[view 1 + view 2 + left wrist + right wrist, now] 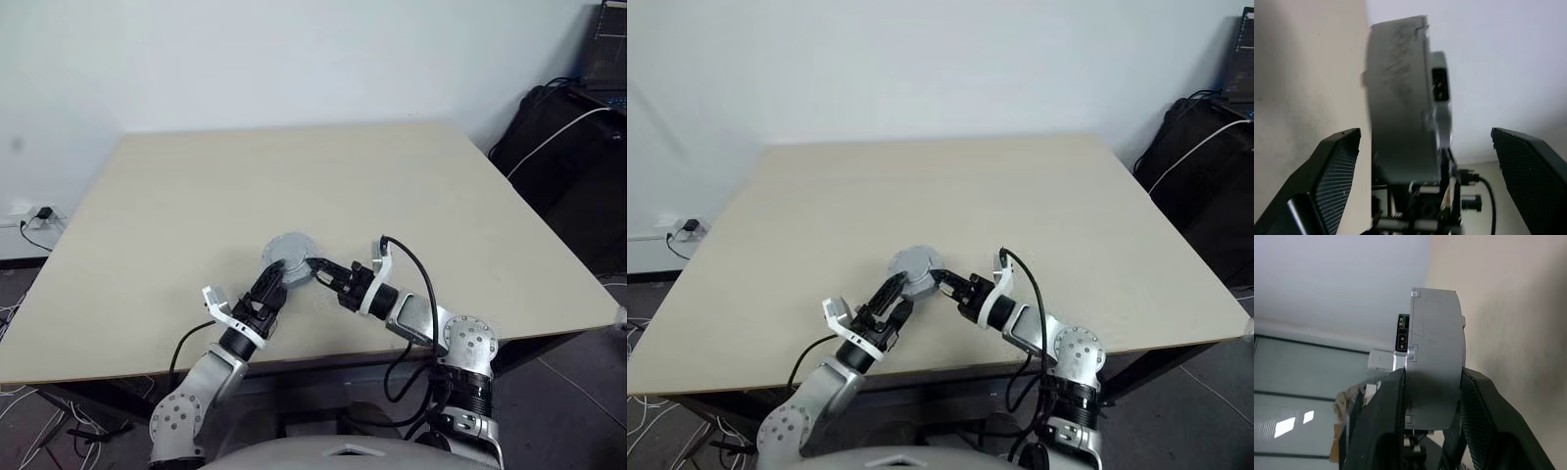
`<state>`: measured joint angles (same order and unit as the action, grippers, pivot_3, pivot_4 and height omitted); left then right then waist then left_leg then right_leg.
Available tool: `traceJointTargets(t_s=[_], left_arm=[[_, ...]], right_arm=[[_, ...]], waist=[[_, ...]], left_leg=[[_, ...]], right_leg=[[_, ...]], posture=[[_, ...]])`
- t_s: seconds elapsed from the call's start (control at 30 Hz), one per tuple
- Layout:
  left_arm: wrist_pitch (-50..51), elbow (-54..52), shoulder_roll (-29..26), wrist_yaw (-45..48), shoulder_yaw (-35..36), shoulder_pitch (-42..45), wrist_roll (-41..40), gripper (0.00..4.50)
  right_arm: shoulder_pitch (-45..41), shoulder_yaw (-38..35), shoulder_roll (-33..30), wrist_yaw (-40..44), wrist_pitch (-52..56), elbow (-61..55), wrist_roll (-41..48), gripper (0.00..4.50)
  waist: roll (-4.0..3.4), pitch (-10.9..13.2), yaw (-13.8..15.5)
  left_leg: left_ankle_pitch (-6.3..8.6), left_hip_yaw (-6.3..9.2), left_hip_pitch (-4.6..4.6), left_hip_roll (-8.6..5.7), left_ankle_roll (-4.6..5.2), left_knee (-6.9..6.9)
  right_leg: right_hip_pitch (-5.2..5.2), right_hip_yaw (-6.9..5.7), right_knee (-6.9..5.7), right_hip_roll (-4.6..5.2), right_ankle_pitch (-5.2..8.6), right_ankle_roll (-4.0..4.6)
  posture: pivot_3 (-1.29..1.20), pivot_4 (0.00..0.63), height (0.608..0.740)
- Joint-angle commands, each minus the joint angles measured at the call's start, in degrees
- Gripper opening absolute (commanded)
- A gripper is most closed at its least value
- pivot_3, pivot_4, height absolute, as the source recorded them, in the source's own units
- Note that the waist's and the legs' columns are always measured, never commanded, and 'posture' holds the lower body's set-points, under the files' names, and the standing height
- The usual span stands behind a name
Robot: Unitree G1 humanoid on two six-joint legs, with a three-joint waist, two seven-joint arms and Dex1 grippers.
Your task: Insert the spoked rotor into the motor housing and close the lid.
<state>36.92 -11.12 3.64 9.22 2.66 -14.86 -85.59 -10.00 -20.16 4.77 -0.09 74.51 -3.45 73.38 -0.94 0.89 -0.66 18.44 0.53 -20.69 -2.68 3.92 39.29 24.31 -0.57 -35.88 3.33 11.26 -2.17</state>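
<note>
Right wrist view is showing the right claw (1432,396) pinching a thick silvery-grey round assembly (1436,362) edge-on, one finger (1383,416) pressing each flat face, with a small connector block jutting from one side. From its closed outer shell I am judging this to be the motor housing with the lid already seated on it, though no seam is telling me for certain and the spoked rotor is presumably sitting hidden inside. In the head views the right claw (315,269) is reaching in from the robot's right and holding the assembly (288,257) above the beige worktop (294,176), near its front edge. The left claw (271,286) is standing wide open and gripping nothing, its tips just below and to the robot's left of the disc. In the left wrist view its two fingers (1332,176) are flanking the housing (1400,122) with clear gaps on both sides. Holding the piece off the surface by its faces seems meant to keep the lid squeezed shut while leaving the rim free, so the open left claw is probably either freshly released or waiting to take over.
</note>
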Motion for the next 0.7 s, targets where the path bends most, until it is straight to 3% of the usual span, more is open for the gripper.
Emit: traceJointTargets(t_s=[0.03,0.17,0.27,0.43,0.53,0.7], left_arm=[[-0.97,0.28,5.58,1.1,-0.95,0.77,-1.13,4.5],[-1.25,1.14,5.21,1.23,-1.44,1.17,-1.3,4.5],[-1.41,1.49,5.04,1.0,-1.69,1.29,-1.44,3.89],[-1.74,1.59,4.96,1.13,-1.79,1.43,-1.64,2.27],[-2.33,1.5,4.73,1.09,-1.95,1.39,-1.96,2.14],[-3.79,1.41,4.57,0.52,-1.88,1.54,-0.99,2.13]], right_arm=[[0.19,2.35,0.96,-0.21,0.55,-3.88,5.81,1.26],[0.99,3.84,-0.11,-1.08,-0.04,-4.62,7.8,1.26],[1.18,5.35,-1.53,-1.31,-0.77,-5.71,7.1,1.26],[1.76,6.86,-3.46,-1.1,-2.79,-6.98,5.61,1.26],[2.38,7.34,-4.36,-0.98,-4.36,-7.17,4.16,1.26],[3.47,8.8,-6.47,0.11,-6.17,-8.07,2.74,2.89]], waist=[[0.0,0.0,0.0],[0.03,0.02,-0.01],[0.05,0.03,-0.01],[0.2,0.13,-0.01],[0.23,0.15,0.0],[0.3,0.19,0.04]], left_leg=[[0.0,-0.01,0.0,0.0,0.0,0.0],[0.0,-0.02,0.0,0.0,0.02,0.0],[0.0,-0.04,0.01,0.0,0.04,0.02],[0.02,-0.09,0.01,0.0,0.09,0.02],[0.03,-0.11,0.01,0.01,0.11,0.03],[0.03,-0.13,0.01,0.0,0.12,0.04]], right_leg=[[0.0,0.0,0.0,0.0,0.0,0.0],[-0.01,0.0,0.0,-0.02,0.0,-0.02],[-0.01,-0.04,0.0,-0.03,0.0,-0.05],[-0.01,-0.06,0.02,-0.04,-0.02,-0.09],[-0.02,-0.04,0.04,-0.04,-0.03,-0.1],[-0.02,-0.03,0.04,-0.03,-0.04,-0.13]], posture=[[0.0,0.0,0.74],[0.0,0.0,0.74],[0.0,0.0,0.74],[0.0,0.0,0.74],[0.0,0.0,0.74],[0.0,0.0,0.74]])
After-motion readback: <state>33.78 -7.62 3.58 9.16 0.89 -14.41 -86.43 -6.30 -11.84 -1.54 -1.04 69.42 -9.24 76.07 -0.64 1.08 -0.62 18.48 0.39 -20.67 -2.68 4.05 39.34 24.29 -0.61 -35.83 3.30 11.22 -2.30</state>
